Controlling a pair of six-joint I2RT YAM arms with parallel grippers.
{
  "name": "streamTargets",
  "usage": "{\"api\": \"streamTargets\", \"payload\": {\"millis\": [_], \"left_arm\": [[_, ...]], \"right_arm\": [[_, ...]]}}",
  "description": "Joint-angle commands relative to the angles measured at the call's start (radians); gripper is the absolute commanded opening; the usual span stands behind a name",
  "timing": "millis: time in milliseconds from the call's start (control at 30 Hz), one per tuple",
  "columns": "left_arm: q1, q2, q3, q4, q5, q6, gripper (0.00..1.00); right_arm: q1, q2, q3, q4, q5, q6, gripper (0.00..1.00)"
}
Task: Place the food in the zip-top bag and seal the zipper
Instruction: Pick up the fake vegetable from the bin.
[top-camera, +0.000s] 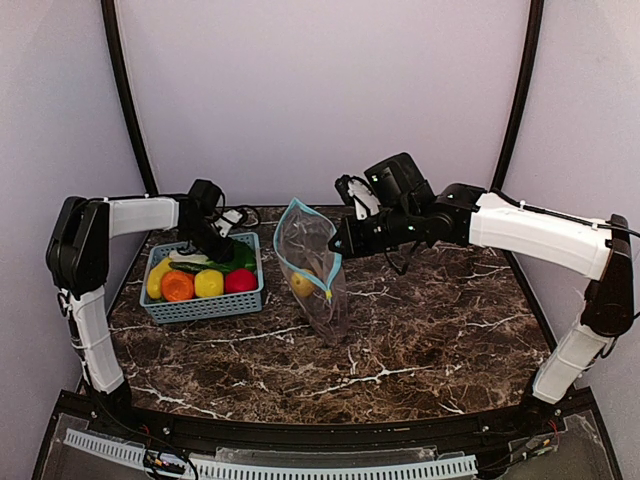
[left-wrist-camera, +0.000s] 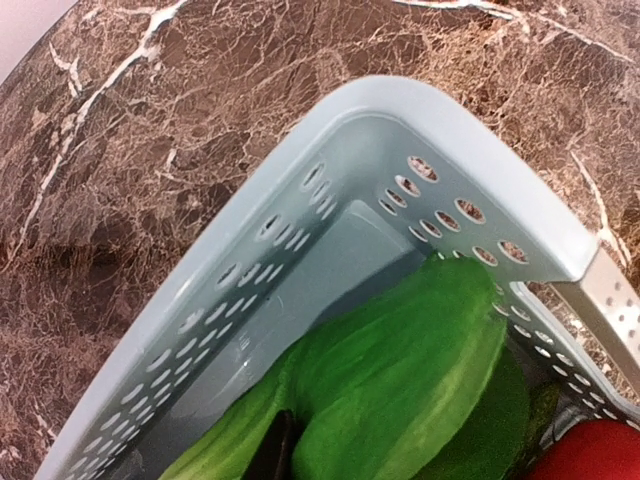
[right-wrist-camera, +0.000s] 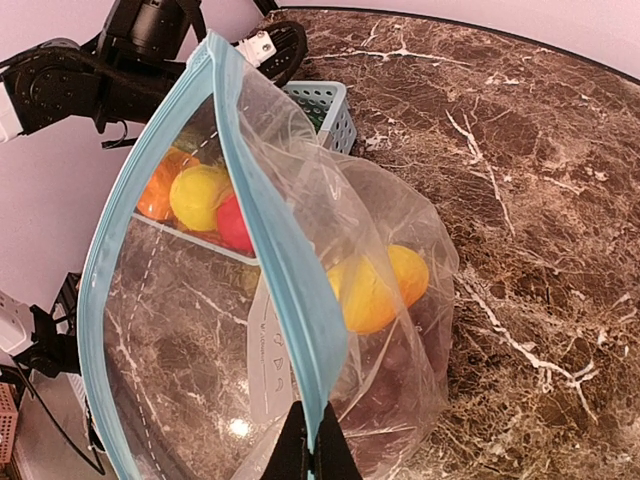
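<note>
The zip-top bag (top-camera: 312, 270) hangs open over the table's middle. My right gripper (right-wrist-camera: 318, 452) is shut on its teal zipper (right-wrist-camera: 272, 245) and holds the mouth up. A yellow piece (right-wrist-camera: 376, 290) and something dark lie at the bag's bottom. My left gripper (top-camera: 214, 250) reaches down into the teal basket (top-camera: 200, 310). The green cabbage (left-wrist-camera: 400, 370) lies low in its view, with one dark finger (left-wrist-camera: 275, 445) pressed into the leaves and the other hidden beneath them. Orange (top-camera: 177, 286), yellow (top-camera: 208, 283) and red (top-camera: 240, 280) food sit in the basket.
The basket stands at the table's left, just beside the hanging bag. Its pale rim (left-wrist-camera: 440, 110) curves close around my left gripper. Dark curved poles rise at the back corners, and a black rail runs along the near edge.
</note>
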Motion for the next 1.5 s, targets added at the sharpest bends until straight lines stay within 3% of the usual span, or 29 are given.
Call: {"api": "streamTargets", "payload": {"millis": [0,300,633,1100,1467], "left_arm": [[-0.007,-0.114,-0.021,-0.017,0.051,-0.003,0.12],[-0.008,-0.247,-0.118,0.129,0.07,-0.043,0.02],[-0.006,-0.305,-0.152,0.184,0.067,-0.058,0.01],[0.004,-0.504,-0.275,0.356,0.052,-0.129,0.01],[0.012,-0.624,-0.275,0.346,0.155,-0.212,0.01]], "right_arm": [[0.002,-0.009,-0.011,0.014,-0.005,0.009,0.0],[0.003,-0.003,-0.006,0.006,-0.002,0.008,0.0],[0.004,0.001,0.0,0.0,-0.001,0.004,0.0],[0.004,0.025,0.033,-0.012,-0.011,0.001,0.0],[0.003,-0.003,0.044,-0.015,-0.018,-0.018,0.38]]}}
